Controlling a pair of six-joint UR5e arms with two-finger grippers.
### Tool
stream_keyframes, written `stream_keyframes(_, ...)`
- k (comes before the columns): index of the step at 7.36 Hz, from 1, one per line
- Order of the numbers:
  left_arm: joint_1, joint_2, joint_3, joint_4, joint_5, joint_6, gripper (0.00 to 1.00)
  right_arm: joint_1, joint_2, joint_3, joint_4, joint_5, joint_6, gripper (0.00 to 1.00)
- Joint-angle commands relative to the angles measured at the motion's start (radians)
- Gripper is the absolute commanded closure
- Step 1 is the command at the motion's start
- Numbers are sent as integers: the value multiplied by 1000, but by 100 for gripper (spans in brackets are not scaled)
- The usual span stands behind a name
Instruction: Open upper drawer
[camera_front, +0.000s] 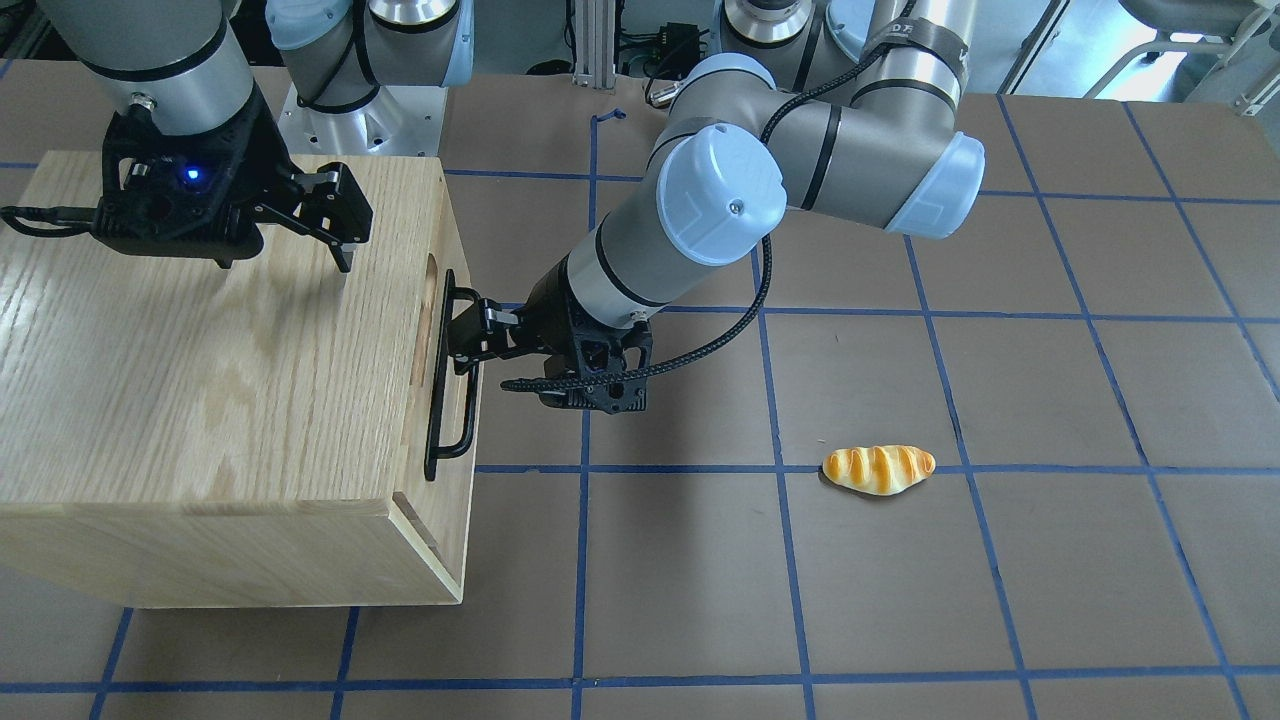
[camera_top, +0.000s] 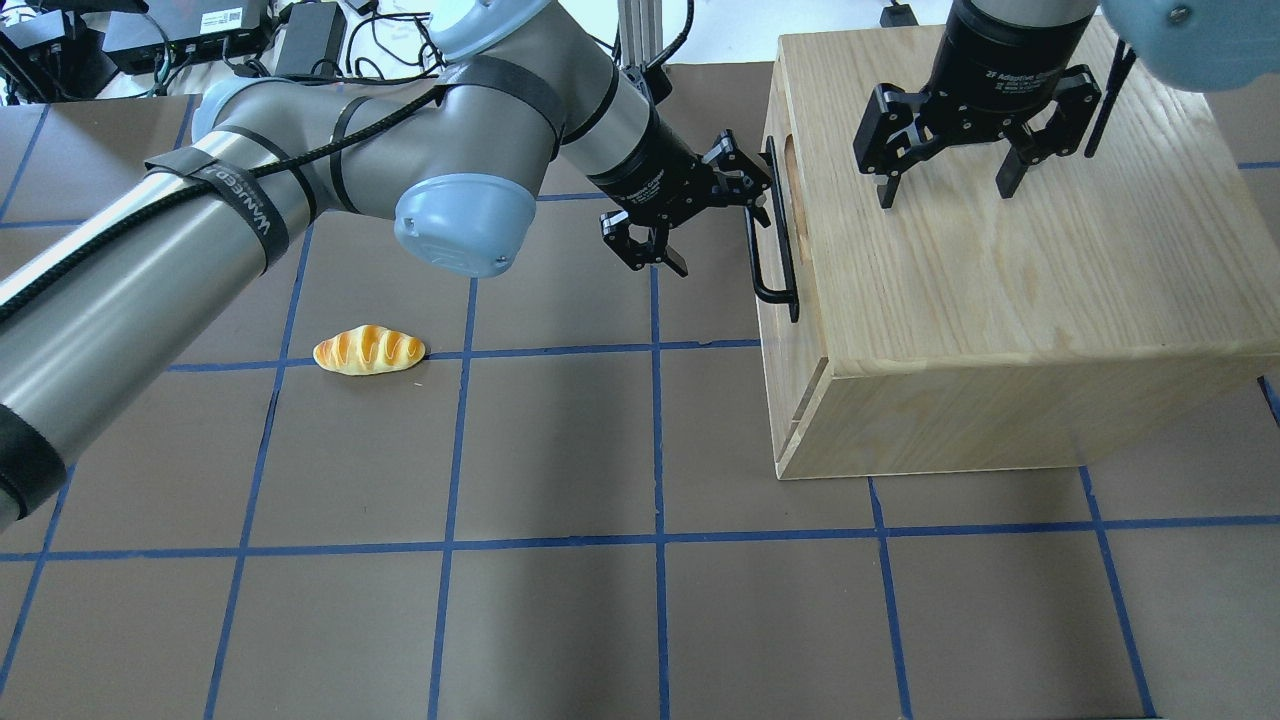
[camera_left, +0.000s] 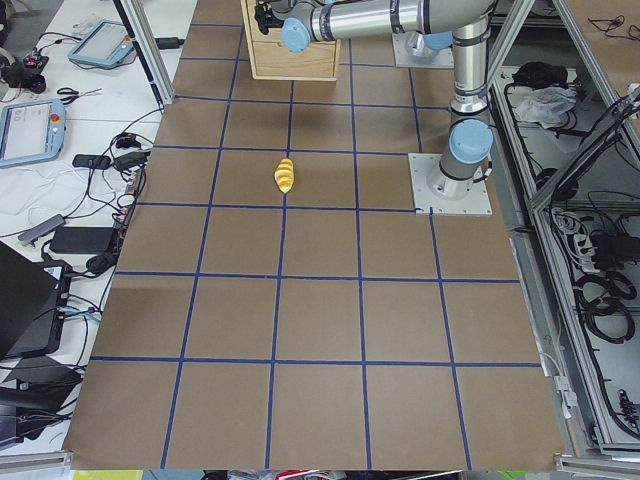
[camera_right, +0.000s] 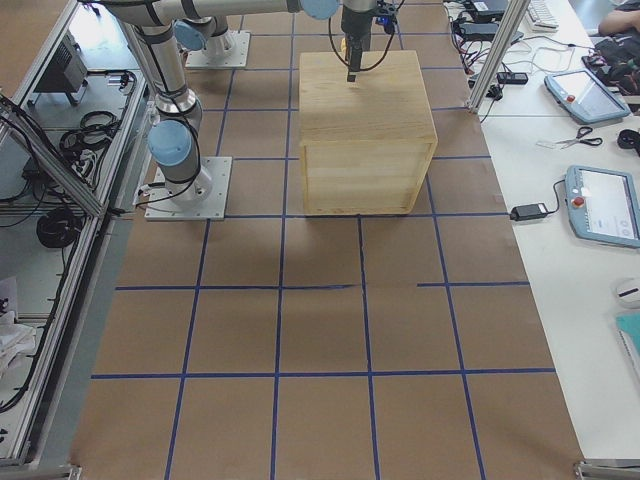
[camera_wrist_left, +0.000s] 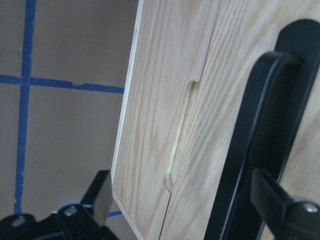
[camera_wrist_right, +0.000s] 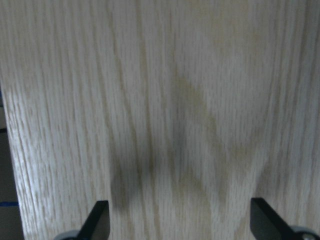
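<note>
Brown surface (camera_top: 560, 450) with a blue tape grid. In your overhead view the oak cabinet (camera_top: 1000, 300) is at 2 o'clock and the bread roll (camera_top: 368, 350) at 9. A desk with tablets (camera_right: 603, 205) and cables stands along one side. The upper drawer (camera_front: 442, 235) faces 9 o'clock, its front flush. Left claw (camera_top: 700, 212) is spread wide, one finger by the black handle (camera_front: 437, 400), gripping nothing. Right claw (camera_top: 948, 185) is spread over the cabinet top. You can see the lower front only at a steep angle. The left wrist view crops and blurs the handle.
</note>
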Motion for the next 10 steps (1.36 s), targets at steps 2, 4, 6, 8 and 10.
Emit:
stream_keyframes(2, -9, -14, 0, 21, 13, 18, 0, 1, 0, 1, 0, 0, 0, 0)
stream_keyframes(4, -9, -14, 0, 41, 32, 46, 0, 1, 0, 1, 0, 0, 1, 0)
stream_keyframes(6, -8, -14, -1, 41, 73, 79, 0, 1, 0, -1, 0, 0, 1, 0)
stream_keyframes(8, -9, -14, -1, 41, 99, 92, 0, 1, 0, 1, 0, 0, 0, 0)
stream_keyframes(10, -8, -5, -3, 41, 104, 106, 0, -1, 0, 1, 0, 0, 0, 0)
